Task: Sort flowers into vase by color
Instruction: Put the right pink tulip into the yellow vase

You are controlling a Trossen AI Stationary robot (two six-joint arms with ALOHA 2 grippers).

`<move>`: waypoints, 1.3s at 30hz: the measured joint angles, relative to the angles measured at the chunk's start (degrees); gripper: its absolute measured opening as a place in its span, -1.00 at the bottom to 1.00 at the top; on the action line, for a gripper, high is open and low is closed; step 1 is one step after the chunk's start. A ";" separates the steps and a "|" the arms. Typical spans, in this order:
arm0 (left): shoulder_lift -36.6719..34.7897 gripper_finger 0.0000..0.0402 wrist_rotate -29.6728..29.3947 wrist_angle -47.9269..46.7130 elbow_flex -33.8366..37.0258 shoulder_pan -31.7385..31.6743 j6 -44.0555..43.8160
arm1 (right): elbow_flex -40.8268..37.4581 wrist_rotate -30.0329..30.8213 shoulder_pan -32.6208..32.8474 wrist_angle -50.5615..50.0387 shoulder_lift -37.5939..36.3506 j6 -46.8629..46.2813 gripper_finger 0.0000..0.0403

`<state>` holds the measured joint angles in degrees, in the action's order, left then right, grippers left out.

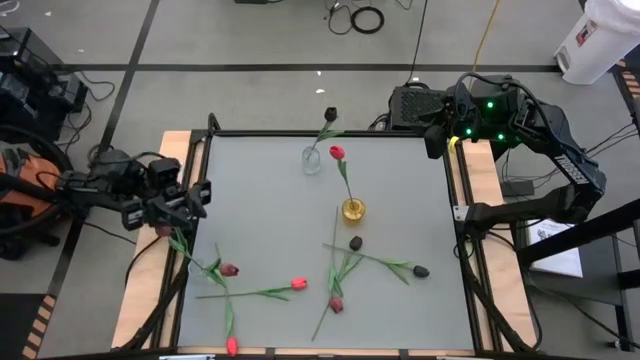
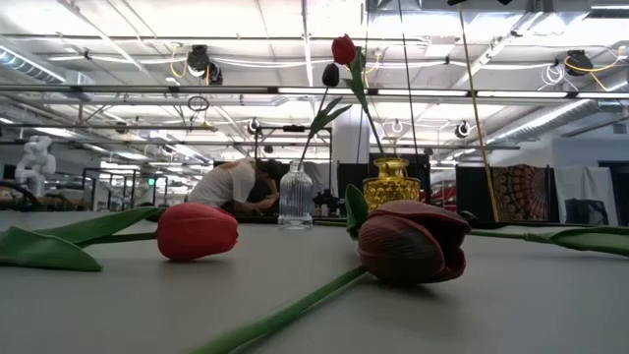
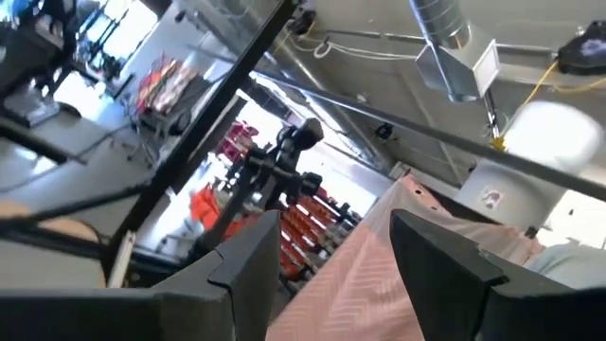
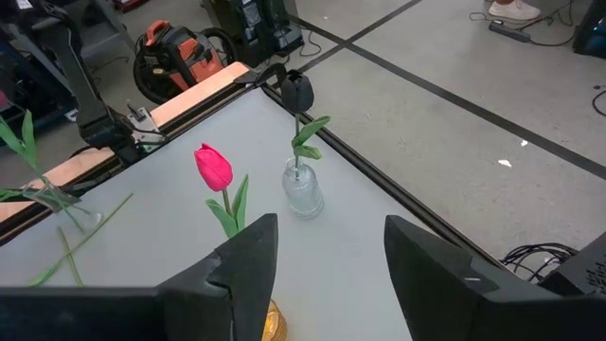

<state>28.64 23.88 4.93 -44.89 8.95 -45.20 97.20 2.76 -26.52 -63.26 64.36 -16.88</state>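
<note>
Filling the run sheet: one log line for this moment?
clear glass vase: black tulip | gold vase: red tulip | left gripper: open, table's left edge | right gripper: open, far-right corner

Both arms are dark, almost black, built of boxy housings and rounded joint casings. The left arm (image 1: 110, 190) carries pale labels on its wrist block, and its gripper (image 3: 365, 275) ends in 2 flat, matte black fingers with angular, stepped edges. The right arm (image 1: 540, 150) shows several small green lights on its wrist housing, a white marking along its long link, and 2 matching black fingers (image 4: 251, 251).
</note>
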 joint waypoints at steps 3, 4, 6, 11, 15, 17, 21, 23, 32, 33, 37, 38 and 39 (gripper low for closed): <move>-0.02 0.02 -1.18 -4.44 -3.94 0.00 5.00 | 0.00 0.00 0.00 -0.01 0.02 0.00 -0.07; -0.04 0.02 -2.34 -7.20 -5.71 0.02 7.44 | 0.01 0.00 -0.02 0.02 0.02 0.00 -0.07; -0.02 0.02 -5.26 -13.64 -9.59 0.02 13.17 | 0.01 0.00 -0.02 -0.01 0.02 0.00 -0.07; -0.05 0.02 -12.68 -27.28 -17.40 0.02 24.51 | -0.01 -0.02 -0.02 0.01 0.02 0.00 -0.07; -0.07 0.02 -15.55 -30.40 -19.07 0.02 23.25 | 0.01 -0.01 -0.01 0.00 0.02 -0.01 -0.07; -0.07 0.02 -16.30 -31.22 -19.11 0.02 21.13 | 0.01 -0.01 -0.01 -0.01 0.01 -0.01 -0.07; -0.04 0.02 -16.88 -34.07 -19.12 0.02 17.31 | 0.01 0.00 -0.02 -0.01 0.01 -0.01 -0.07; -0.04 0.02 -16.25 -35.12 -19.10 0.02 14.70 | -0.02 0.00 0.00 0.00 0.02 0.00 -0.07; -0.04 0.02 -9.29 -34.52 -19.10 0.02 11.01 | 0.00 0.00 0.00 0.00 0.02 0.00 -0.07; -0.04 0.02 -9.31 -34.03 -19.10 0.02 11.01 | -0.01 0.00 0.00 0.00 0.01 -0.01 -0.07; -0.04 0.02 -9.38 -33.76 -19.12 0.02 11.03 | 0.00 0.00 -0.02 -0.01 0.02 0.00 -0.07; -0.04 0.02 -9.31 -34.06 -19.12 0.02 11.03 | -0.01 -0.02 -0.02 -0.01 0.02 0.00 -0.07; -0.04 0.02 -8.90 -34.38 -19.11 0.02 11.03 | 0.01 0.00 -0.01 0.01 0.01 0.00 -0.07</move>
<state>28.60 14.98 -29.45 -63.99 8.97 -34.17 97.21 2.76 -26.54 -63.25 64.37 -16.89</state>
